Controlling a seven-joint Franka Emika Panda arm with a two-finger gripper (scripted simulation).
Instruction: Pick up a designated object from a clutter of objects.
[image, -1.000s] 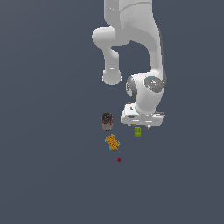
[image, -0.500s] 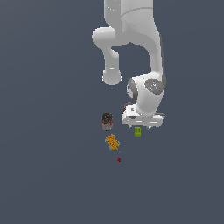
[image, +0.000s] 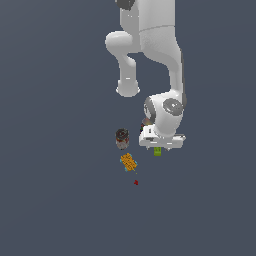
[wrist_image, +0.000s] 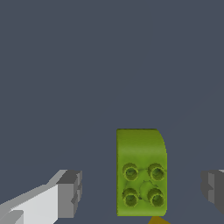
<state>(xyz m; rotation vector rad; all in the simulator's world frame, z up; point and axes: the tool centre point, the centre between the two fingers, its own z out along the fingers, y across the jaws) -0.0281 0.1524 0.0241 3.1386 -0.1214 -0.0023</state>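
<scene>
The designated object, a lime-green studded block (wrist_image: 141, 170), lies on the grey floor between my two fingers in the wrist view. My gripper (wrist_image: 142, 190) is open, with a gap on each side of the block and neither finger touching it. In the exterior view the block (image: 158, 151) shows just under the white hand (image: 161, 140). The rest of the clutter sits to the exterior view's left: a dark-topped can (image: 122, 138), an orange-yellow patterned block (image: 129, 162) and a red speck (image: 135, 182).
A second dark item (image: 146, 121) peeks out behind the hand. An orange-brown corner (wrist_image: 156, 220) shows at the wrist view's edge, right by the green block. The floor is a plain dark grey surface.
</scene>
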